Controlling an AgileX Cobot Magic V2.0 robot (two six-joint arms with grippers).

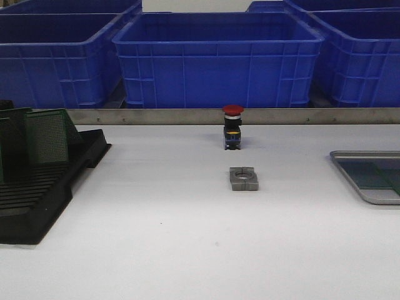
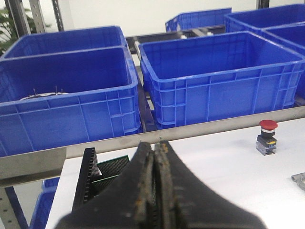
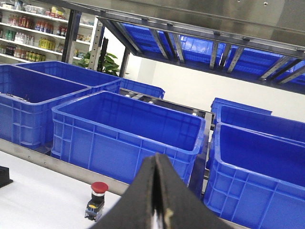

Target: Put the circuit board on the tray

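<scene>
2 boards (image 1: 45, 136) in rack (image 1: 37, 200), 1 tray (image 1: 370, 178)

white table (image 1: 187, 250), rack (image 1: 37, 200), tray (image 1: 369, 195), button (image 1: 232, 128), block (image 1: 244, 179)

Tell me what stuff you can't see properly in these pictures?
- Tray: the front view's right edge cuts it off, and what lies in it is too dim to name.
- Circuit board in the black rack: the left edge cuts the rack; in the left wrist view the shut left gripper hides most of it.
- Right wrist view: the shut right gripper blocks the table; neither tray nor board shows.
</scene>
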